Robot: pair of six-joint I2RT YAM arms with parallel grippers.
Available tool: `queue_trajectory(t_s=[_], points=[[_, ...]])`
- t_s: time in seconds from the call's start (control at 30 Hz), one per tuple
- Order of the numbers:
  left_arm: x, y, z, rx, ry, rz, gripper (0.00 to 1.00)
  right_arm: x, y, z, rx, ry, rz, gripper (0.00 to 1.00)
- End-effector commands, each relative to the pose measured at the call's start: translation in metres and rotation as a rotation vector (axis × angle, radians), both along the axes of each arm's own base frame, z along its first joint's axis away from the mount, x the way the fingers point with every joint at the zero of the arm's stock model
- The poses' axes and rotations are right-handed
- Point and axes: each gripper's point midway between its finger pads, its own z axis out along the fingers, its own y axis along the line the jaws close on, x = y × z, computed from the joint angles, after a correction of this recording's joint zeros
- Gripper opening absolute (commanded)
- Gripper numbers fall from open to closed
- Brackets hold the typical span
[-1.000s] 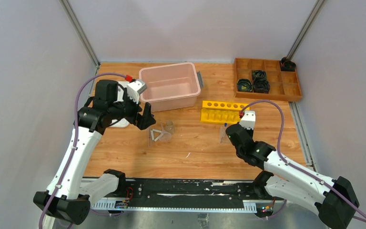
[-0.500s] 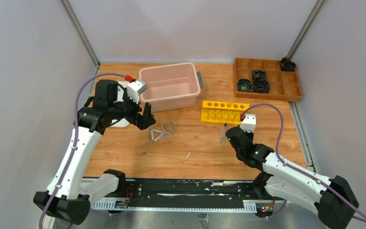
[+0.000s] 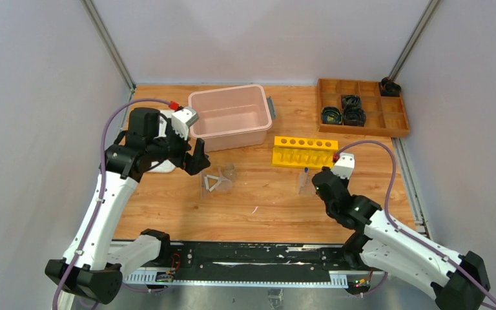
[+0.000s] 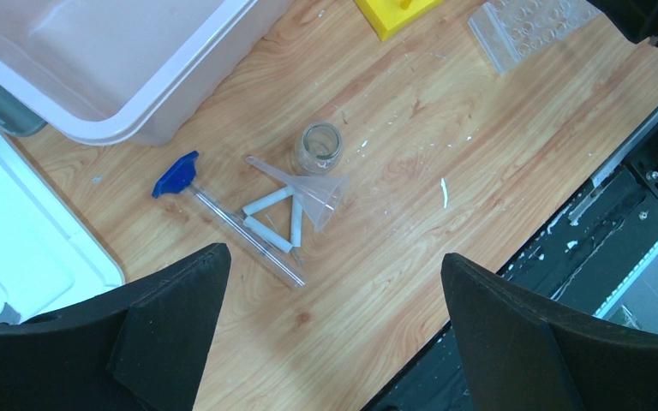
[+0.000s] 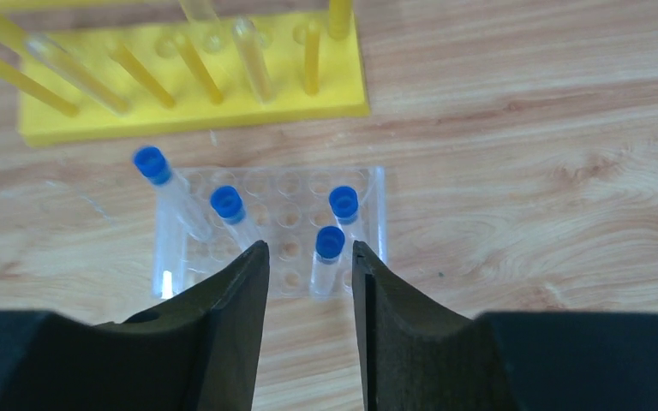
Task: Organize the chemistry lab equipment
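1. Top view:
   - The left gripper point(image 3: 198, 157) is hovering with its jaws spread wide and holding nothing. It is near the beaker point(image 3: 230, 172) and funnel point(image 3: 216, 183), on the near side of the bin point(image 3: 231, 116).
   - The right gripper point(image 3: 315, 181) is sitting at the clear rack point(image 3: 303, 184), which is just near of the yellow rack point(image 3: 303, 151).
2. Left wrist view:
   - The funnel is lying on its side across white sticks point(image 4: 267, 218), close to the beaker.
   - The rod point(image 4: 248, 238) is lying just beside them.
   - Risk: wide jaws closing here could be catching two items at once. That could roll the funnel or tip the beaker.
3. Right wrist view:
   - The jaws are opening above one tube point(image 5: 329, 257), which is seated in the clear rack. Neither finger is visibly pinching it.
   - Risk: a finger brushing the cap could be tilting the tube or dragging the light rack.
   - The leaning tubes point(image 5: 227, 210) on the left could be knocked out by any such shift.
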Motion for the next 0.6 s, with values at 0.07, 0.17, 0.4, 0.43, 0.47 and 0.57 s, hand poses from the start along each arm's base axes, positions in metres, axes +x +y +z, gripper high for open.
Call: queue_trajectory(t_s=[0.07,0.17,0.4,0.43,0.47,0.57], points=[[0.003,0.001,0.015,0.000,-0.049,0.002,1.00,0.010,0.016,0.062,0.121,-0.110,0.057,0.50],[0.004,0.001,0.015,0.002,-0.049,0.007,1.00,0.016,0.044,0.077,0.194,-0.106,0.154,0.49],[0.005,0.007,0.007,0.030,-0.037,0.034,1.00,0.029,0.162,0.070,0.251,0.114,0.496,0.53],[0.006,0.009,0.005,0.041,-0.034,0.039,1.00,0.030,0.182,0.070,0.243,0.127,0.549,0.55],[0.006,0.010,0.002,0.051,-0.032,0.042,1.00,0.031,0.202,0.068,0.228,0.135,0.610,0.57],[0.005,0.016,-0.007,0.083,-0.016,0.054,1.00,0.035,0.256,0.064,0.201,0.172,0.742,0.66]])
